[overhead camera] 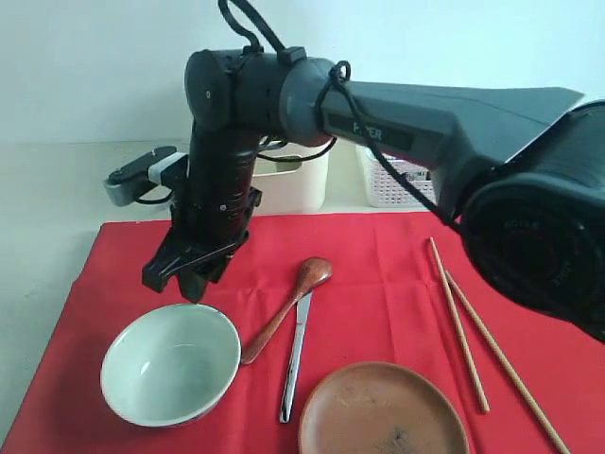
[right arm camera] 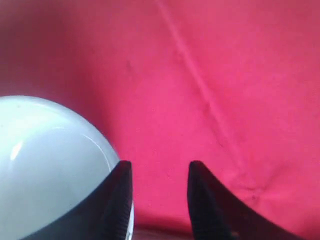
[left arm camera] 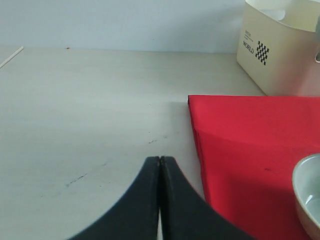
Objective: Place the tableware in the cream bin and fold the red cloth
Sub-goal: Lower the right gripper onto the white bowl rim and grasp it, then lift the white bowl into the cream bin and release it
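Note:
The red cloth (overhead camera: 378, 274) (left arm camera: 250, 150) (right arm camera: 225, 75) lies flat on the table with tableware on it. A pale green-white bowl (overhead camera: 170, 364) (right arm camera: 45, 160) (left arm camera: 310, 195) sits at its front left. To the right of it lie a brown wooden spoon (overhead camera: 288, 307), a silver knife (overhead camera: 296, 359), a round brown plate (overhead camera: 383, 411) and two chopsticks (overhead camera: 463, 326). My right gripper (overhead camera: 189, 279) (right arm camera: 160, 165) reaches across and hangs open at the bowl's far rim, with only cloth showing between its fingers. My left gripper (left arm camera: 160, 159) is shut and empty over bare table beside the cloth's edge. The cream bin (overhead camera: 288, 180) (left arm camera: 280, 47) stands behind the cloth.
A white lattice basket (overhead camera: 392, 184) stands to the right of the cream bin, partly hidden by my right arm. Pale tabletop (left arm camera: 90, 115) stretches to the left of the cloth. The right arm's dark bulk fills the upper right of the exterior view.

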Controlling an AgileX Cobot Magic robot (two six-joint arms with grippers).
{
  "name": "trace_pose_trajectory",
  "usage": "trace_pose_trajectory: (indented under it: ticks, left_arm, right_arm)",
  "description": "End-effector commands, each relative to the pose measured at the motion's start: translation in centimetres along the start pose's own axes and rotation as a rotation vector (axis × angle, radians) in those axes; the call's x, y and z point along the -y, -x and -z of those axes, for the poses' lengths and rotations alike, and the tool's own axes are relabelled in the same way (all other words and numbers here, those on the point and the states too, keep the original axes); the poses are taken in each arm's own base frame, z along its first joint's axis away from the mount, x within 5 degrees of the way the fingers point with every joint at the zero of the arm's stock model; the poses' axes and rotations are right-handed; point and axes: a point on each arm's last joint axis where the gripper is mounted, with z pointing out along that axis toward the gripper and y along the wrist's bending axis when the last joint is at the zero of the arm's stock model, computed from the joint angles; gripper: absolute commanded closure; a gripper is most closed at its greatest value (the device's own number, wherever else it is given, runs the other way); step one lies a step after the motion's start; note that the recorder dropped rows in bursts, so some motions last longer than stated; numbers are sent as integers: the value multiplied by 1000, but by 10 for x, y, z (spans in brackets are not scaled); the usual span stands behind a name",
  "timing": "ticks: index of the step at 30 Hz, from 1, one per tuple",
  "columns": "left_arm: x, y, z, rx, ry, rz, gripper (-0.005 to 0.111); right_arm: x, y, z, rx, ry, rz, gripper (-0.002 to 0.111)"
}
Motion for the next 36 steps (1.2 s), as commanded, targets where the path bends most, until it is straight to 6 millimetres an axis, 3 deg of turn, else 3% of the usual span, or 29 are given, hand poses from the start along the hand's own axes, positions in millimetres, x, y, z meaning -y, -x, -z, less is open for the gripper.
trace_pose_trajectory:
  ticks: [1, 5, 12, 15, 19, 22, 29, 36]
  left_arm:
    - [0, 0, 0, 17, -1, -4, 107]
    - [0, 0, 0, 17, -1, -4, 107]
    - [0, 0, 0, 17, -1, -4, 107]
    - [0, 0, 0, 17, -1, -4, 107]
    - [0, 0, 0, 17, -1, -4, 107]
    - [0, 0, 0, 17, -1, -4, 107]
    - [0, 0, 0, 17, -1, -4, 107]
    - [0, 0, 0, 17, -1, -4, 107]
  right_arm:
    - [-3, -1, -14, -28, 4, 0, 72]
    - [-7, -1, -25, -47, 13, 6, 72]
    - [-10, 0, -27, -35, 56, -8, 74]
    - [-12, 1, -26, -29, 72, -15, 84]
    - [-12, 1, -26, -29, 74, -16, 108]
    - [-12, 1, -24, -24, 70, -13, 108]
    - [-16, 5, 8, 28, 27, 11, 108]
    - [-14, 6, 59, 136, -30, 19, 108]
